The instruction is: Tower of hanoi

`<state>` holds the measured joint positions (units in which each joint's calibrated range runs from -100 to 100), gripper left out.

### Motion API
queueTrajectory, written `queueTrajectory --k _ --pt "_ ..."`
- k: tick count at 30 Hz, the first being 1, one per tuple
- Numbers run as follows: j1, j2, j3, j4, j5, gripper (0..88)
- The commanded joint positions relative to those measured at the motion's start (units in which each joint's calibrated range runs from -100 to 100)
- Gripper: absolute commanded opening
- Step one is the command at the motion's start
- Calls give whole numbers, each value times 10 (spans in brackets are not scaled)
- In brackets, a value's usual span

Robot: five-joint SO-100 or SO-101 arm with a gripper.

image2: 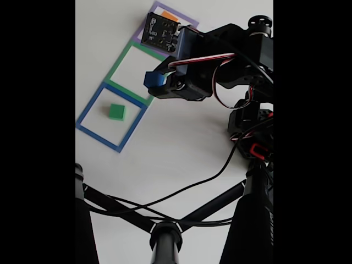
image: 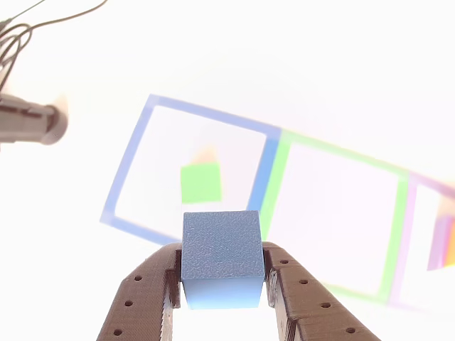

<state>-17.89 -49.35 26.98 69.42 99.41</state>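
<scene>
My gripper (image: 222, 288) is shut on the small blue cube (image: 222, 256), held in the air between its brown fingers (image: 146, 298). In the fixed view the blue cube (image2: 155, 79) hangs in my gripper (image2: 156, 82) above the right edge of the green tape square. A green block (image: 200, 182) lies inside the blue tape square (image: 128, 160), also seen as the green block (image2: 116, 111) in the fixed view. Purple and orange-yellow blocks (image: 442, 243) sit in the purple tape square at the right edge; an orange patch (image2: 170, 16) peeks out behind the arm.
The green tape square (image: 281, 167) in the middle holds nothing. The arm's body and servo (image2: 242, 60) fill the right side of the fixed view, with black cables (image2: 181, 190) and a tripod (image2: 165, 236) below. A dark cylinder (image: 32, 122) sits far left.
</scene>
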Motion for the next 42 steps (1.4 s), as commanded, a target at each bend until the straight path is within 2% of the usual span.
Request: queueTrajectory --k 1,7,13,18,29,42 --pt "-8 -8 159 -224 6 42" --pt "-35 41 387 -567 6 43" --pt "-52 145 464 -772 6 43" --pt "-51 250 467 -896 6 42" --pt "-45 387 459 -1037 6 41" --pt "-22 476 420 -1080 6 41"
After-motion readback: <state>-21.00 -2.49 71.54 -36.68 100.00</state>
